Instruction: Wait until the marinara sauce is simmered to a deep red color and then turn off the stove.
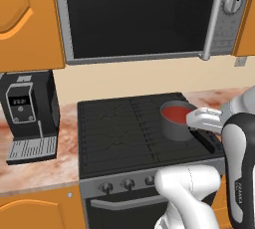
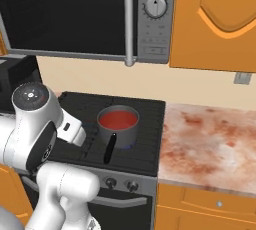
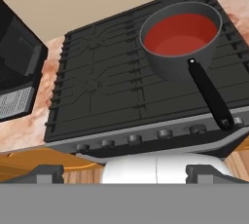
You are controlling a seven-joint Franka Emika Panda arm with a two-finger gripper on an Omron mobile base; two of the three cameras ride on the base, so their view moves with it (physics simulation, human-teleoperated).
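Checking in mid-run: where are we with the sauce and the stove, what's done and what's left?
Done: nothing yet. In hand: the marinara sauce sits red in the saucepan on the stove, a blue flame under the pan, so the burner looks lit. Left: the open gripper hangs above the knobs, touching none; a knob still needs turning.

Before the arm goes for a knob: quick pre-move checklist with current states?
1. marinara sauce deep red: cannot tell; reads orange-red, not clearly dark.
2. Burner on under the saucepan: ok, a faint blue glow shows at its base in the right base view.
3. gripper open and holding nothing: ok.
4. Knobs on the stove front panel unobstructed: ok, the row is visible.
5. Which knob runs this burner: cannot tell.
6. Pan handle clear of the knobs: not ok, it overhangs the front panel.
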